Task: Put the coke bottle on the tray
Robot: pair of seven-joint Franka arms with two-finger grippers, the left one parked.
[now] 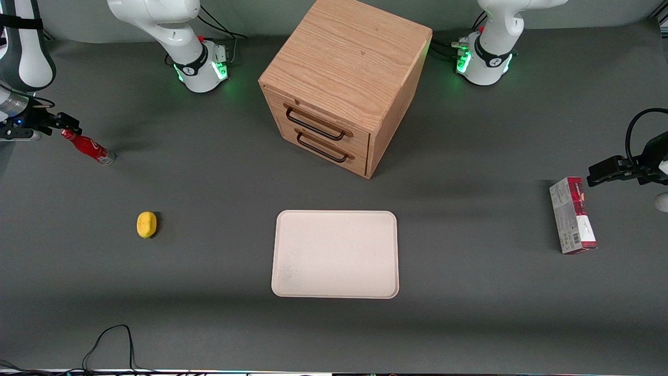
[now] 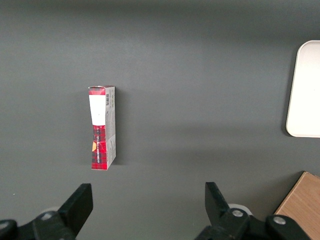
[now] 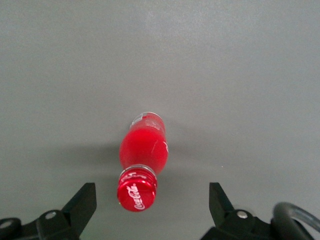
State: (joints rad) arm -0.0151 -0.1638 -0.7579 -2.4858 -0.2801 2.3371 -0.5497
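Coke bottle (image 1: 87, 147) stands on the grey tabletop (image 1: 209, 313) at the working arm's end, red cap up, looks tilted in front view; in wrist view cap (image 3: 137, 195) w/ white script faces the cam, clear base on the surface. Gripper (image 1: 61, 123) sits just above the cap, fingers (image 3: 82, 202) spread wide, nothing held, cap between them but no contact seen. Tray (image 1: 335, 254) lies flat mid-tabletop, nearer the front cam than the wooden drawer box (image 1: 342, 78), well apart from bottle. Drawer box has 2 drawers w/ dark handles (image 1: 315, 125). Yellow lemon-like obj (image 1: 146, 224) lies on the tabletop, nearer the front cam than bottle, between bottle & tray sideways. Red-and-grey carton (image 1: 572, 215) lies toward the parked arm's end; left wrist view shows it on its side (image 2: 103, 128) w/ tray edge (image 2: 302, 90) also in view.
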